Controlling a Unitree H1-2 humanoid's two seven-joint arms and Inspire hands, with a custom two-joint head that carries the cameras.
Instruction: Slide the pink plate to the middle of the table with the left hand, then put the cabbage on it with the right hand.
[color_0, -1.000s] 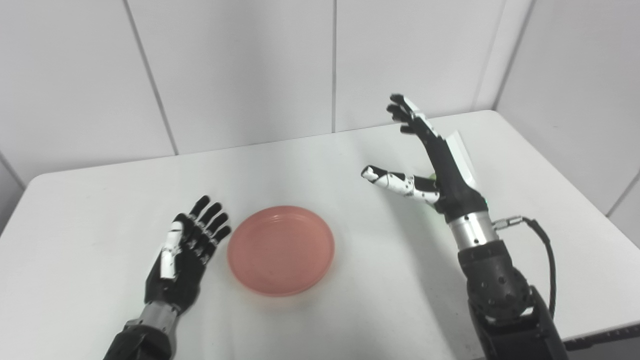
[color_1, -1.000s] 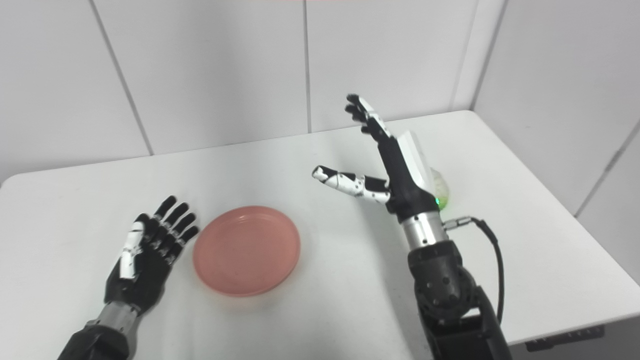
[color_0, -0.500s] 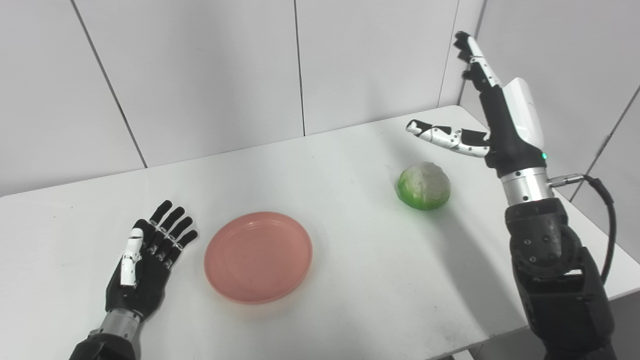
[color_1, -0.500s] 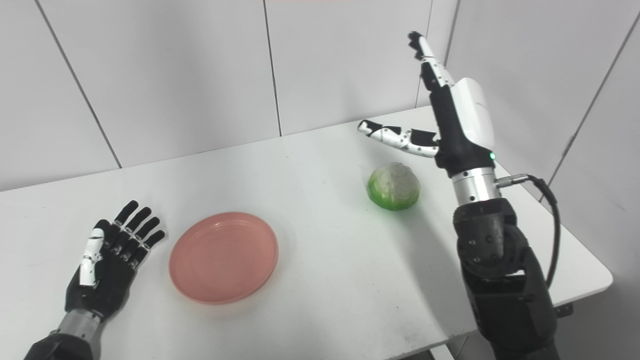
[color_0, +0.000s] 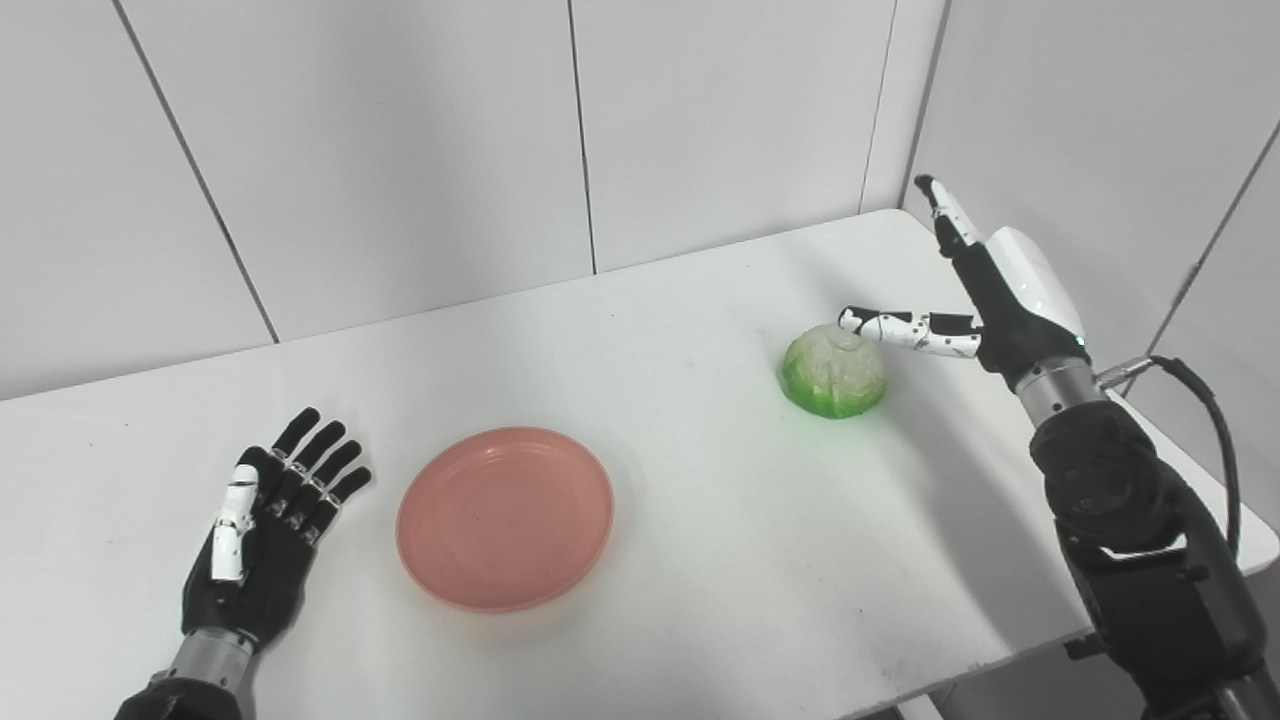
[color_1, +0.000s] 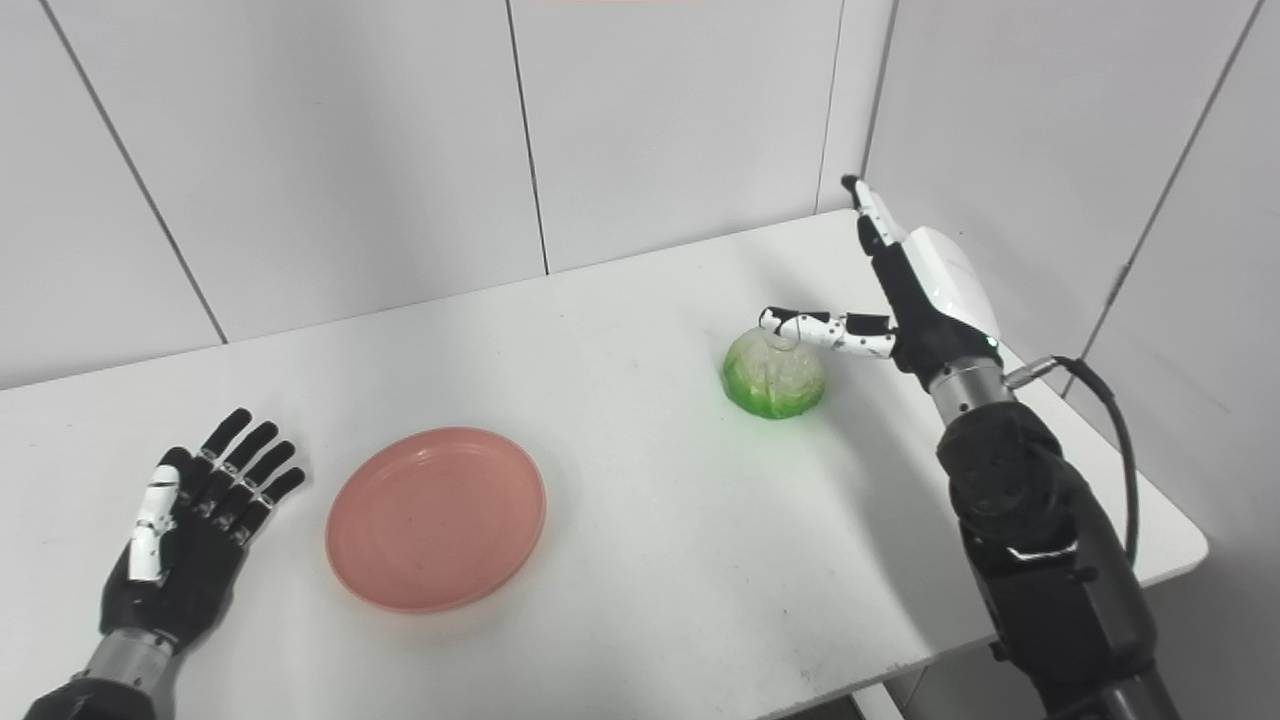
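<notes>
Smooth matt white surface (color_0: 700, 500), faintly scuffed, catching soft light. The plate (color_0: 505, 518) looks like pink plastic, smooth with a dull sheen. The cabbage (color_0: 834, 372) is glossy green at the base, pale and veined on top. Left hand (color_0: 262, 545): matt black plastic, white segments, a brushed metal wrist. Right hand (color_0: 1000, 300): a glossy white shell over black.

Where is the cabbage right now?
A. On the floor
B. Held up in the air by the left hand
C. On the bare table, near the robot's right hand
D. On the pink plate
C: the cabbage sits on the white table, by the open right hand and well apart from the pink plate.
</notes>
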